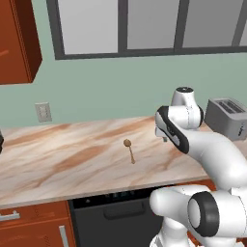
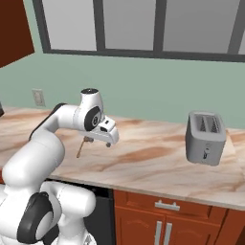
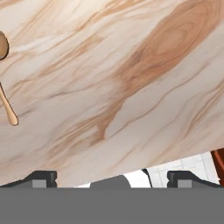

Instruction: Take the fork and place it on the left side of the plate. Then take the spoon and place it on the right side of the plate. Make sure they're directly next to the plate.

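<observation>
The small tan-brown spoon (image 1: 129,149) lies alone on the marbled surface (image 1: 58,159), left of the gripper (image 3: 111,177), whose fingers (image 3: 41,178) hang wide open, holding nothing. Risk: grabbing the spoon first, when the fork is due.

spoon (image 2: 81,148) bowl in plain view

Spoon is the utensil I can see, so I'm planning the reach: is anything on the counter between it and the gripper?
Nothing visible is. The spoon lies alone on bare marbled counter; the open gripper hovers to its right, with only bare counter between them.
</observation>
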